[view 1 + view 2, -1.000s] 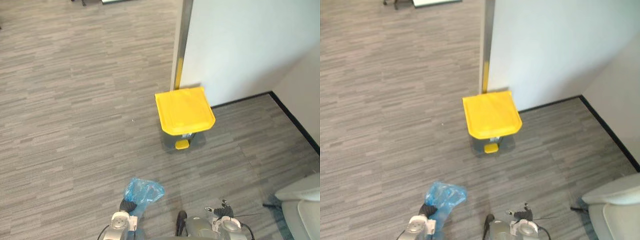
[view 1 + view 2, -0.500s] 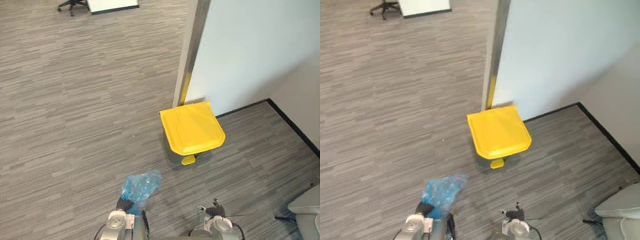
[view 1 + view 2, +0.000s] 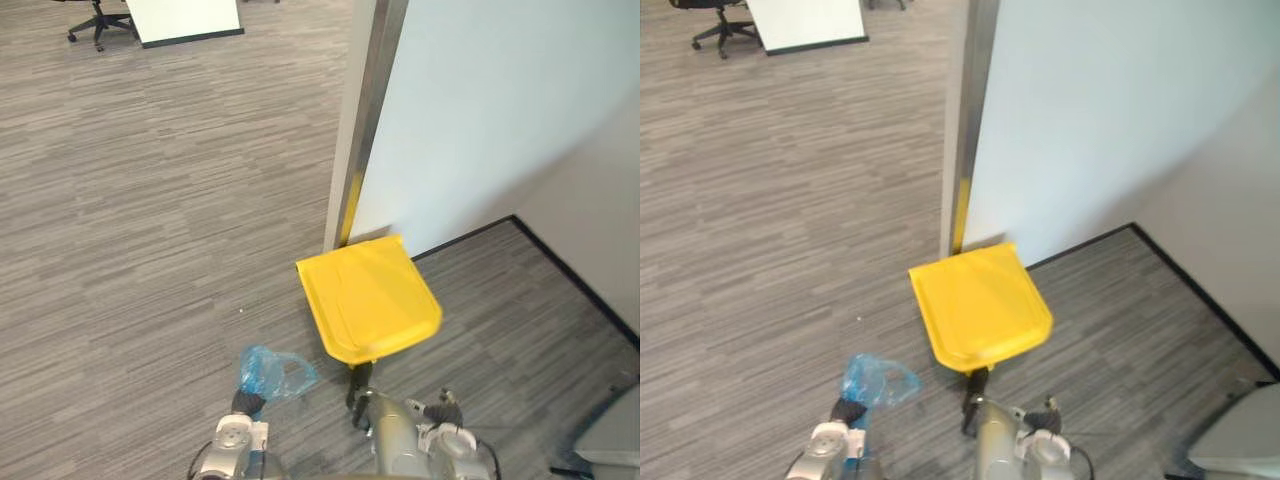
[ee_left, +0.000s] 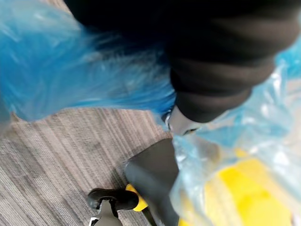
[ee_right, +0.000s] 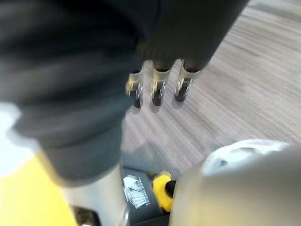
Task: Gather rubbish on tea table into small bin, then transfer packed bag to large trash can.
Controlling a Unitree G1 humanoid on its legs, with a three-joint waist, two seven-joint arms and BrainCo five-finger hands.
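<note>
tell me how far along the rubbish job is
Done: the rubbish is bagged in the blue bag. In hand: the left hand grips it just short of the yellow-lidded trash can. Left: the lid is down, so the bag has yet to go in; the right hand hangs open nearby.

The left hand is in plain view, its fingers closed on the crumpled blue bag. What the bag holds cannot be told. From above, the trash can shows little but its yellow lid; the body beneath is hidden. The right hand is blurred at close range. An office chair and a white board are cut off at the top edge. A pale grey object is cropped at the lower right, unidentifiable.
</note>
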